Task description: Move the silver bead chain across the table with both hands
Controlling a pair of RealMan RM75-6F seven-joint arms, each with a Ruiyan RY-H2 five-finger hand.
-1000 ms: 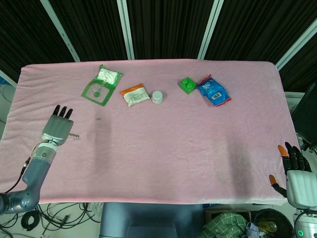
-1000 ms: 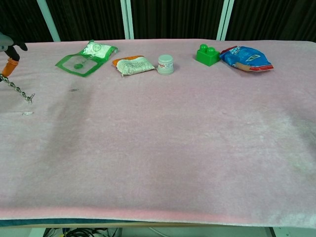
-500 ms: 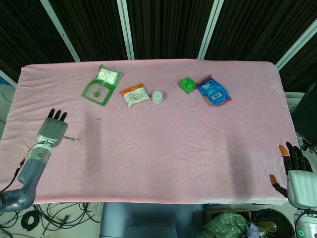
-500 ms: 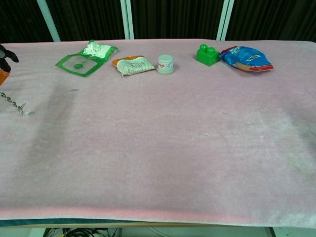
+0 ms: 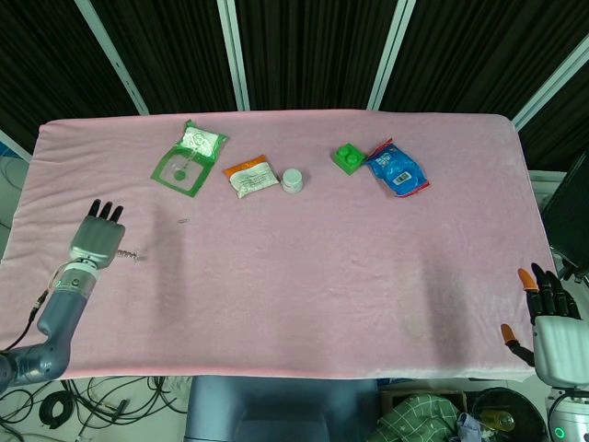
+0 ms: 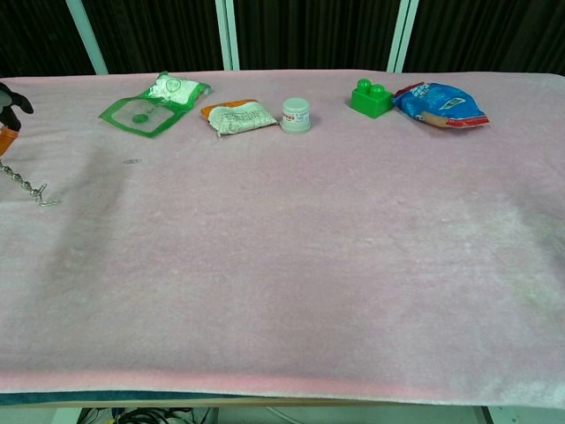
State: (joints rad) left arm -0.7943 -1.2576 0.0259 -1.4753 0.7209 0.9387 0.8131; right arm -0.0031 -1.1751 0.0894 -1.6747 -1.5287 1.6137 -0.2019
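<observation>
The silver bead chain (image 5: 132, 255) trails onto the pink cloth near the table's left edge; in the chest view the chain (image 6: 25, 185) hangs down from my left hand's orange fingertip to the cloth. My left hand (image 5: 97, 241) holds its upper end, fingers pointing away from me; only a sliver of this hand (image 6: 7, 106) shows in the chest view. My right hand (image 5: 552, 318) hovers off the table's near right corner with fingers spread and nothing in it, far from the chain.
Along the far side lie a green packet (image 5: 189, 157), an orange-and-white packet (image 5: 250, 175), a small white jar (image 5: 293, 180), a green block (image 5: 348, 157) and a blue snack bag (image 5: 396, 168). A tiny metal bit (image 6: 132, 161) lies right of the chain.
My left hand has carried the chain leftward and a little nearer to me over the last second, then almost stopped. My right hand has stayed where it was.
</observation>
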